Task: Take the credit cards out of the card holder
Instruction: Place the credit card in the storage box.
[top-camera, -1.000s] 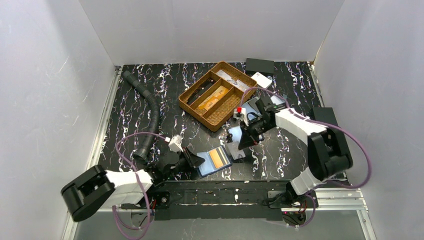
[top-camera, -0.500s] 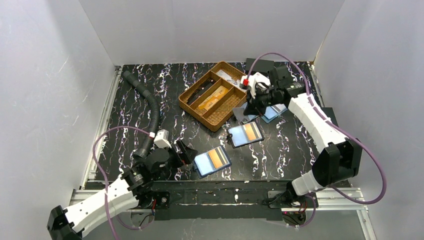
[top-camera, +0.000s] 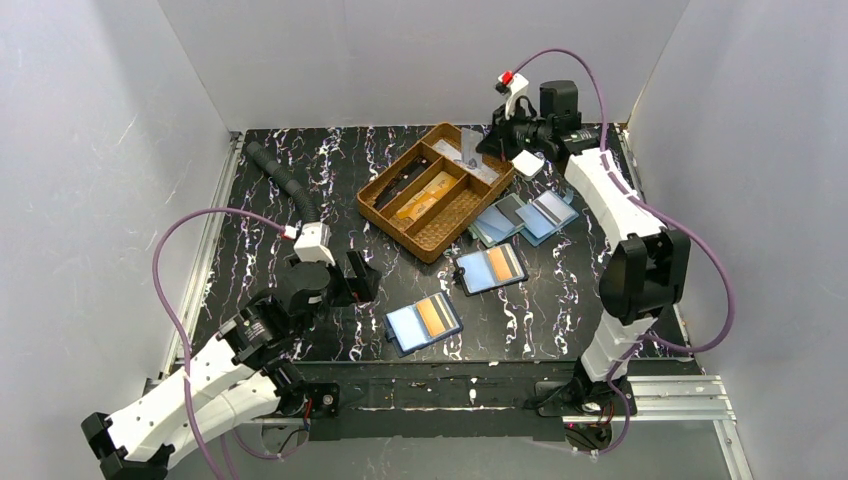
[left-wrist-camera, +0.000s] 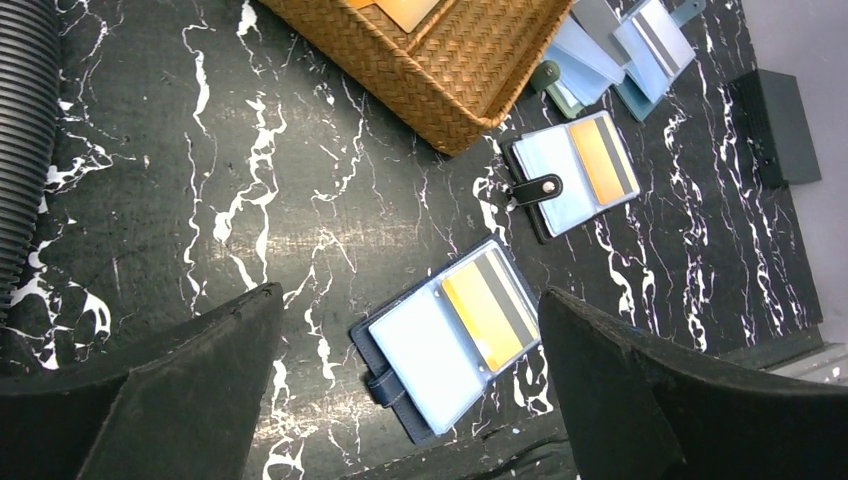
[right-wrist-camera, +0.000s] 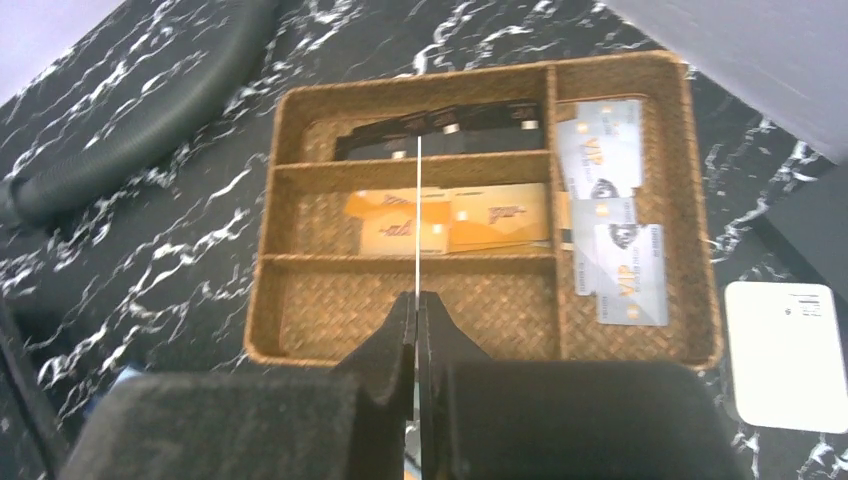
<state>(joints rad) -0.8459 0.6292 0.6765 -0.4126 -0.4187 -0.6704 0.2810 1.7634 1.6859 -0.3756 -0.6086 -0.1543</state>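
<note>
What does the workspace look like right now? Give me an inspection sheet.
Surface: black white-veined tabletop, nothing spilled seen.
Job's things: two open blue folding card holders, an orange card in each; two more blue holders near the tray.
Clutter: brown woven divided tray holding cards; black ribbed hose.
Grippers: left gripper open, empty; right gripper shut on a thin card held edge-on above the tray.
Cables: purple cables in loose loops.
Surroundings: white walls.

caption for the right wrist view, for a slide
Right gripper, shut on a thin card seen edge-on, hovers over the woven tray of orange cards and silver cards.
</note>
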